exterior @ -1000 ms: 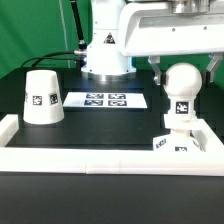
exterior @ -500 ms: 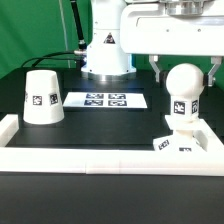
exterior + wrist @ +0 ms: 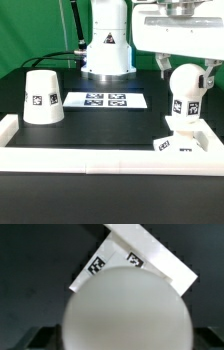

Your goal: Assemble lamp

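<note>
The white ball bulb (image 3: 187, 85) stands with its short stem on the flat square base plate (image 3: 182, 146) at the exterior view's right, leaning slightly. My gripper (image 3: 188, 68) hangs over it, one finger on each side of the ball with a thin gap at each. In the wrist view the bulb (image 3: 128, 308) fills the picture, my gripper (image 3: 128, 339) straddles it, and the tagged base plate (image 3: 140, 255) lies behind it. The cone shade (image 3: 42, 97) stands alone at the exterior view's left.
The marker board (image 3: 105, 100) lies flat at the middle back. The robot's white pedestal (image 3: 107, 50) stands behind it. A white rim (image 3: 90, 160) frames the black table along the front and sides.
My gripper has turned in place. The top of the bulb has turned with it and now leans.
</note>
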